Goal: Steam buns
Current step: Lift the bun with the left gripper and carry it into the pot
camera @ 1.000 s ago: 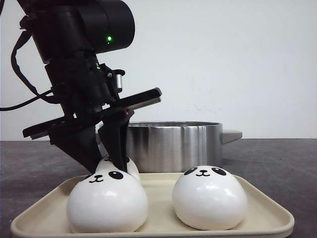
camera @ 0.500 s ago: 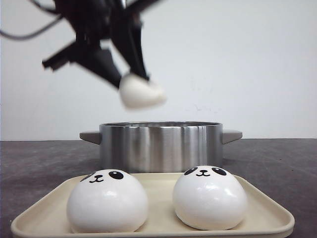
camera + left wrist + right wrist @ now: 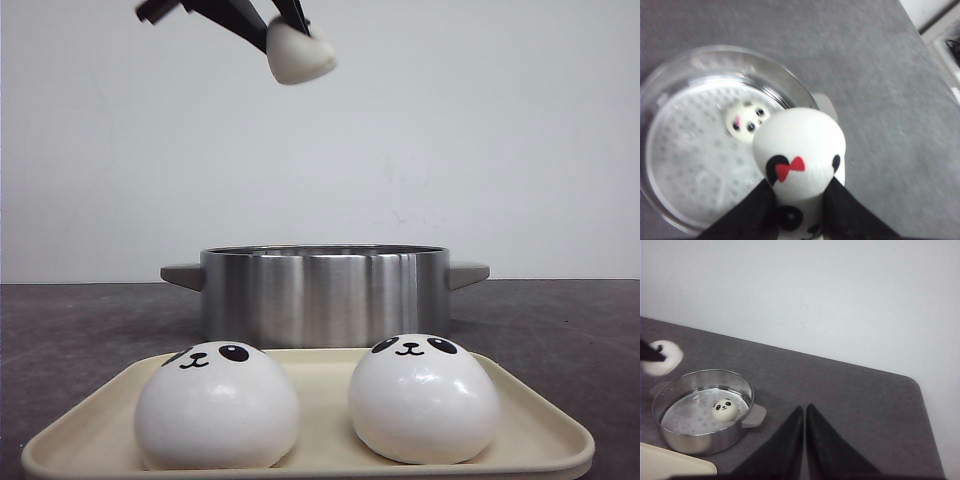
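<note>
My left gripper (image 3: 278, 22) is shut on a white panda bun (image 3: 298, 55) high above the steel pot (image 3: 325, 292). The left wrist view shows that held bun (image 3: 800, 150) squeezed between the black fingers (image 3: 752, 212), above the pot's rim (image 3: 790, 85). One bun (image 3: 746, 121) lies on the perforated steamer plate inside the pot. Two panda buns (image 3: 217, 405) (image 3: 424, 398) sit on the beige tray (image 3: 540, 440) in front. My right gripper (image 3: 805, 412) is shut and empty, high over the table to the right of the pot (image 3: 702, 412).
The pot has grey side handles (image 3: 468, 273). The dark grey table (image 3: 860, 405) ends at a rounded far-right corner against a white wall. The tray's corner (image 3: 675, 465) shows in the right wrist view.
My left gripper lifted a bun off the tray's back left and carried it up and slightly right, high above the pot. Two buns stay on the tray.
</note>
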{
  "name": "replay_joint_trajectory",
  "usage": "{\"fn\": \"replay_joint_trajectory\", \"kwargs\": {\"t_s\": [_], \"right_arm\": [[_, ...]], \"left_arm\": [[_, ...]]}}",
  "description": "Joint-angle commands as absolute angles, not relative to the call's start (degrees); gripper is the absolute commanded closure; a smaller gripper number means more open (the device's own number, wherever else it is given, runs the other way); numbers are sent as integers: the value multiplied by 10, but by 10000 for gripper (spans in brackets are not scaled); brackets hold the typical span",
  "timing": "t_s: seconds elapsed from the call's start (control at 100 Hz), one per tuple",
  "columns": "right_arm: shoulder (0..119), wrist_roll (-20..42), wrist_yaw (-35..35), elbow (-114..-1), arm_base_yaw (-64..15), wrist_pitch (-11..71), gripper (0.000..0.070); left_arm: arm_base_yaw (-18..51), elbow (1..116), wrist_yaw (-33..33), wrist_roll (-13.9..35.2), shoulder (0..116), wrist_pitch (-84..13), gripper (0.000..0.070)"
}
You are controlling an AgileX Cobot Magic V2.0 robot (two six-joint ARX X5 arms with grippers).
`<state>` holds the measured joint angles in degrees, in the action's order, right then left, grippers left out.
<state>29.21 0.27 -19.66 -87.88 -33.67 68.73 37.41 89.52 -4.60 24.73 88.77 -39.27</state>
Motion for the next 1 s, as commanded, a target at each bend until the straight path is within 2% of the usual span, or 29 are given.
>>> {"fn": "replay_joint_trajectory", "kwargs": {"t_s": [0.0,0.42,0.71,0.99], "right_arm": [[295,15,-197,-887,-339,682,700],[295,26,-197,-886,-339,683,700],[295,34,-200,-885,-339,692,700],[295,65,-200,-885,-339,724,700]], "left_arm": [[368,933,-45,226,922,-397,697],[317,1054,-46,220,1107,-425,697],[317,1057,-48,212,1183,-434,697],[308,1057,-18,204,1220,-432,697]]}}
